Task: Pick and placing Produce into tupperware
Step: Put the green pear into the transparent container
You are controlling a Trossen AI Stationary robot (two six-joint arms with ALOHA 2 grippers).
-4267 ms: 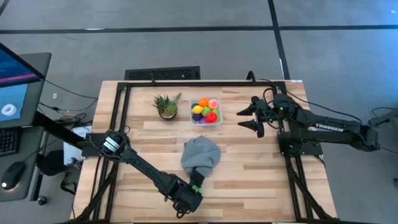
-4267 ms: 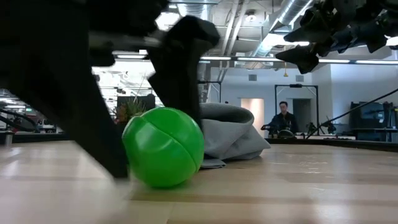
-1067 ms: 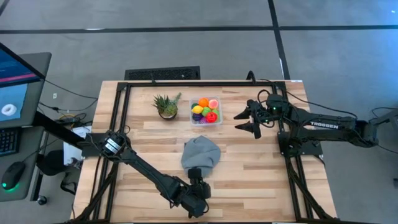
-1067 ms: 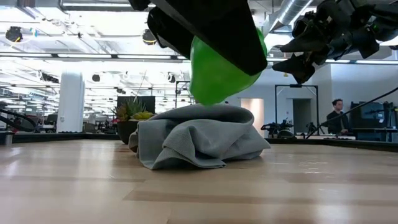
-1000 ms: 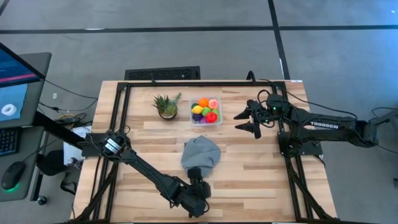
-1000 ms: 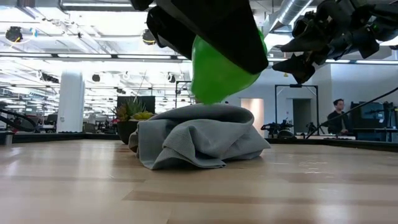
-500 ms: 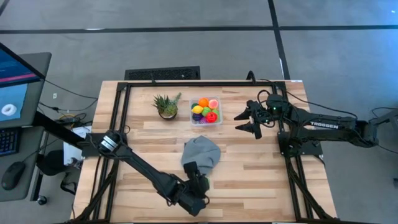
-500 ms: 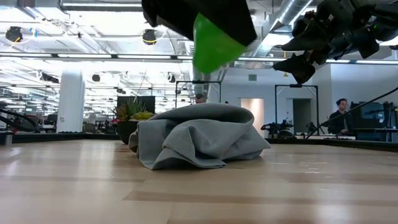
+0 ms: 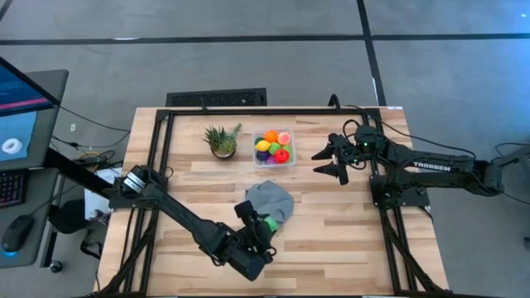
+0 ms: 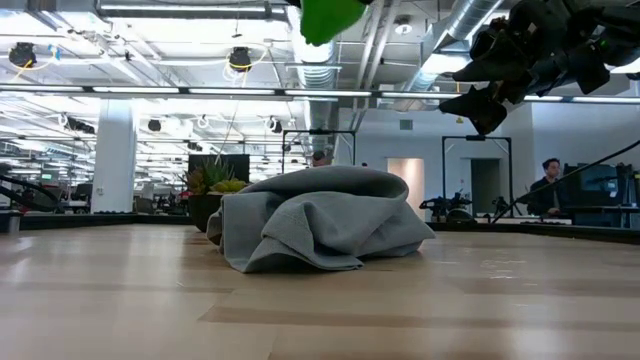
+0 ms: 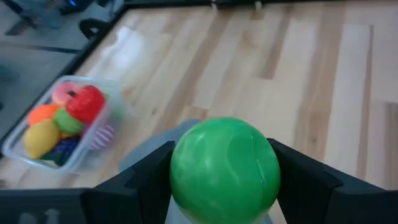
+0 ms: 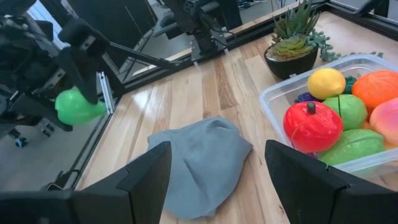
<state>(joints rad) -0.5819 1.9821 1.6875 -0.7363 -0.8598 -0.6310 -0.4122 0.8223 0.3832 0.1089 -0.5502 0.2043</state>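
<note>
A light wooden table (image 9: 331, 223) of butcher-block planks is carrying everything, edged by a black metal frame (image 9: 157, 157). A crumpled grey cloth (image 9: 272, 199) is lying near its middle. Toward the far edge, a clear tupperware (image 9: 274, 161) filled with bright toy produce (image 9: 273, 146) is sitting beside a small potted plant (image 9: 222, 140).

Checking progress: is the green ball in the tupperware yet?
Out. The left pincer holds the green ball above the grey cloth.

Bright even overhead lighting; ceiling lamps (image 10: 240, 58) glare; soft shadows; left wrist view blurred.
</note>
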